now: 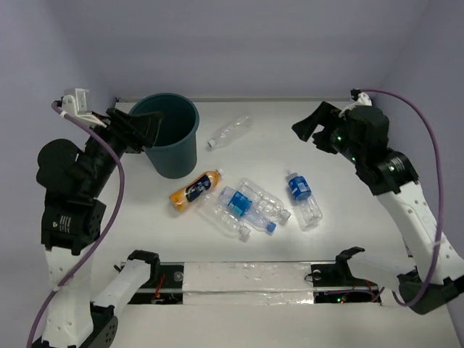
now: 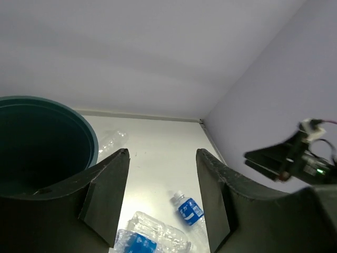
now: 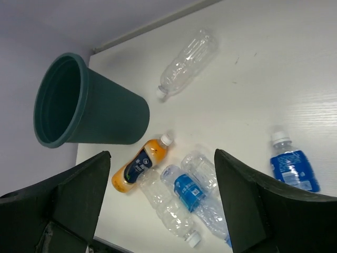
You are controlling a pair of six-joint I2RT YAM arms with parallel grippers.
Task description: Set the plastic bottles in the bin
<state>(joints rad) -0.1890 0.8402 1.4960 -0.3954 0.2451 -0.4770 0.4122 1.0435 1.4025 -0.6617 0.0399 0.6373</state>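
The dark teal bin (image 1: 172, 136) stands upright at the back left; it also shows in the left wrist view (image 2: 42, 142) and the right wrist view (image 3: 87, 105). An orange bottle (image 1: 194, 190) lies just in front of it. A cluster of clear bottles, one with a blue label (image 1: 235, 201), lies mid-table. Another blue-labelled bottle (image 1: 302, 197) lies to the right. A clear bottle (image 1: 229, 132) lies behind, right of the bin. My left gripper (image 1: 148, 130) is open and empty at the bin's left rim. My right gripper (image 1: 308, 130) is open and empty, raised at the back right.
The white table (image 1: 341, 239) is closed in by pale walls at the back and sides. A taped strip (image 1: 246, 279) runs along the near edge between the arm bases.
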